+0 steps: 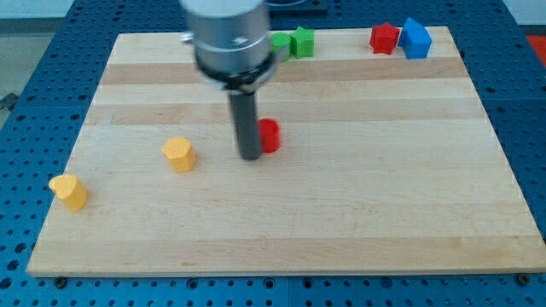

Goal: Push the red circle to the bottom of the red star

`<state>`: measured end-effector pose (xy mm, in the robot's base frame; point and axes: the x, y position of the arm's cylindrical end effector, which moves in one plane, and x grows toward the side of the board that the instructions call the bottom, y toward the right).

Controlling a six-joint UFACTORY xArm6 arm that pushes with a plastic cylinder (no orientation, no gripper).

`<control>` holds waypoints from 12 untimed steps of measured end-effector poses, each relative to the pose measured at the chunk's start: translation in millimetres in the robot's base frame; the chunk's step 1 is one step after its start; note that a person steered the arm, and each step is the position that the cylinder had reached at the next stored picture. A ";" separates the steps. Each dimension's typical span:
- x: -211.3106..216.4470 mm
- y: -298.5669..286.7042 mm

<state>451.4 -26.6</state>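
Touching red circle (270,136) from view's left: my tip (250,157); red star (385,38) far upper right; no gripper

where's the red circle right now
The red circle sits a little above the board's middle, touching or nearly touching the right side of my tip. The red star is far off toward the view's top right.

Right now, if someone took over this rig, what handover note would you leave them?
My tip sits at the left side of the red circle, touching or nearly so, mid-board.
The red star is near the view's top right edge, beside a blue block.
Done: tip is in position at the circle.
Left: the whole push; the circle must travel right and up to stop just below the star.
Green blocks lie at the top, yellow blocks at the left, off the likely path.
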 end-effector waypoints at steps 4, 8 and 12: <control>-32.3 -3.6; -32.9 23.9; -106.6 122.5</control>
<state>344.8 95.9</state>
